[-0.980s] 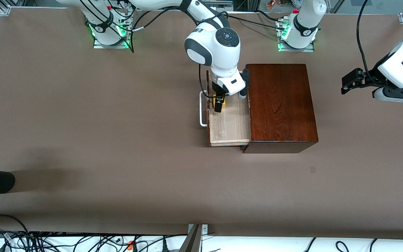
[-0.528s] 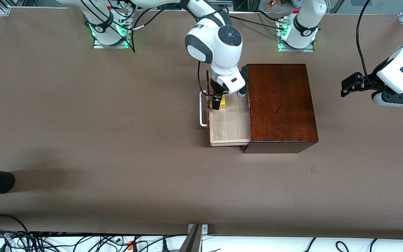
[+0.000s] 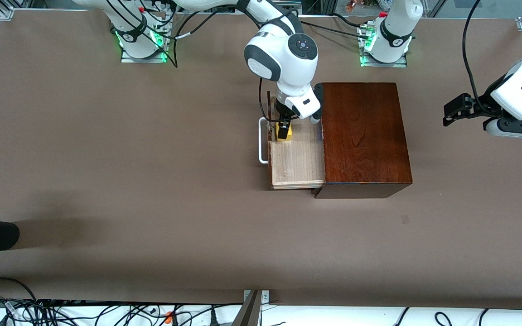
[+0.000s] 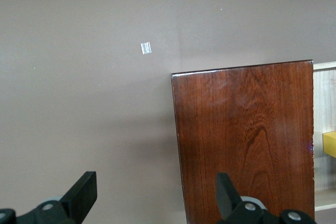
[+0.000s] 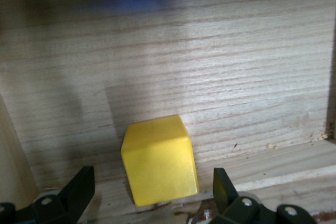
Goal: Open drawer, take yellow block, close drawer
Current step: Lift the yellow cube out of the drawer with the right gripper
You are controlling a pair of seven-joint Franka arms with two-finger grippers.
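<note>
Yellow block (image 5: 159, 160) looks like a small, rigid, light cube with smooth faces; I'd pinch its two flat sides. It sits in the open drawer (image 3: 298, 158), near the front panel, between my right gripper (image 5: 152, 192)'s wide-open, empty fingers. From the mahogany box (image 3: 363, 136) it's at nine o'clock. Left gripper (image 4: 155, 192) waits open over bare table.

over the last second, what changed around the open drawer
The right gripper shifted along the drawer toward the robots' bases, coming over the yellow block with open jaws either side, nothing gripped. The left gripper barely drifted at its end of the table. Drawer, block and mahogany box stayed put.
</note>
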